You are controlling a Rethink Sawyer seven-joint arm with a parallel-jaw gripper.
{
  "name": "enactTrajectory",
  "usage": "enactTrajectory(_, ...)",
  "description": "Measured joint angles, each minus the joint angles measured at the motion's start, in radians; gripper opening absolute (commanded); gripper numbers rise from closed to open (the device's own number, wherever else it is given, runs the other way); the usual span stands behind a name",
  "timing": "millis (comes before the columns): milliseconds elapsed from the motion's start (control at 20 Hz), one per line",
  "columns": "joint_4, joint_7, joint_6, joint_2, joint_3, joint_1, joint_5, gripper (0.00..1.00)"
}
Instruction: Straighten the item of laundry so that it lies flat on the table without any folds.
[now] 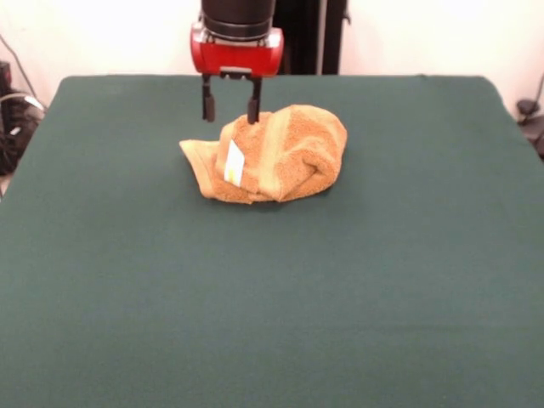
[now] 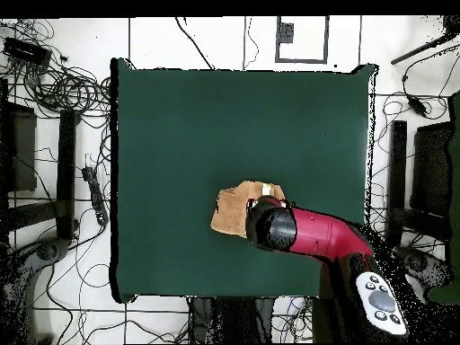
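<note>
Lying bunched on the table (image 1: pixel 102 280), the towel (image 1: pixel 285 153) looked soft, light, limp; the gripper (image 1: pixel 230 109) hovered open; the loose corner offered hold.

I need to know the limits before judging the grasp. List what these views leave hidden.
- Overhead view: the arm covers part of the towel and the whole gripper.
- Front view: the towel's far side and underside are hidden by its own bunched folds.
- Front view: whether the open gripper touches the towel cannot be told.
- The tag's print is too small.
</note>
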Motion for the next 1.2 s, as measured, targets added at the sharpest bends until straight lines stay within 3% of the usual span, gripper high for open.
enactTrajectory(1200, -0.069, 0.0, 0.0, 0.123, 0.0, -0.001, -0.06, 1.0)
